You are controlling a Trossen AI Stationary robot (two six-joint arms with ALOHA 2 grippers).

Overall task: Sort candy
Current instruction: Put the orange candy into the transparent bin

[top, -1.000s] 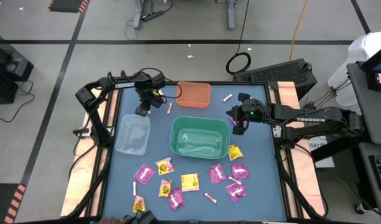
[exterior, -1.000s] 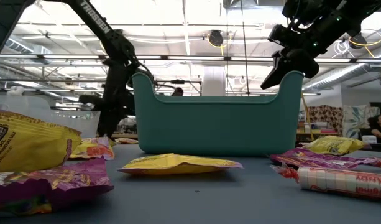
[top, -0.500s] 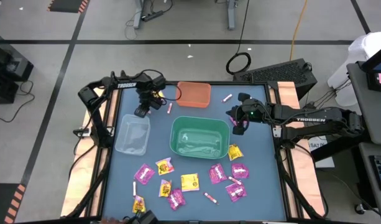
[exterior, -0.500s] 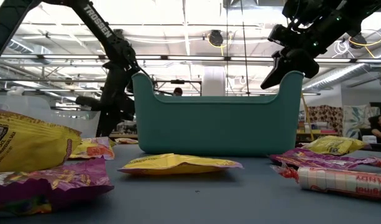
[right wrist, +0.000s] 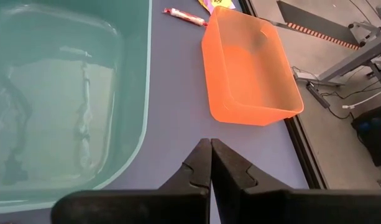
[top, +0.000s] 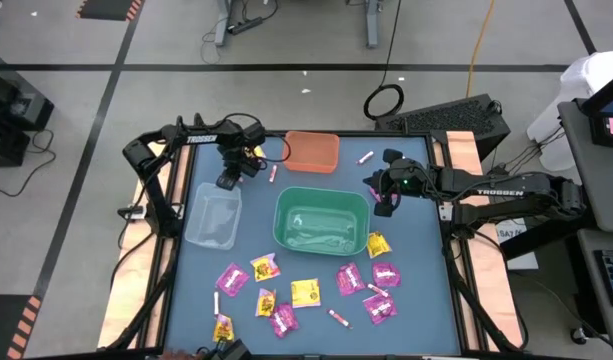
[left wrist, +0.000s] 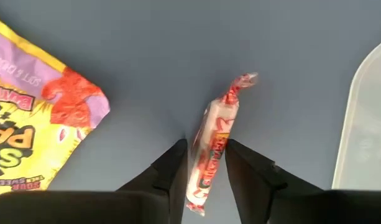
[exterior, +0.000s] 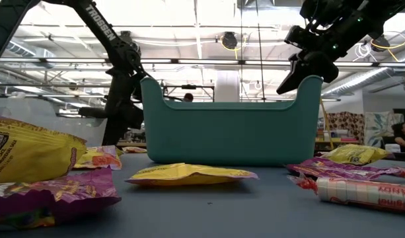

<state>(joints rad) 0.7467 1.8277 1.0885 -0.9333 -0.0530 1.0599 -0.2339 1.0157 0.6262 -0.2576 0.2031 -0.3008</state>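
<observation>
Left gripper (left wrist: 206, 163) closing round a pink-white candy stick (left wrist: 211, 146), down at the bench (top: 406, 310) between clear bin (top: 212, 216) and orange bin (top: 311, 152), right gripper (right wrist: 210, 163) pinched shut on nothing beside the green bin (top: 321, 221), candy packets (top: 304, 292) scattered along the near edge

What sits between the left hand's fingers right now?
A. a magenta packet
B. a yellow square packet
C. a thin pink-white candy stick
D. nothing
C: in the left wrist view the left hand has its two fingers on either side of the candy stick.
</observation>
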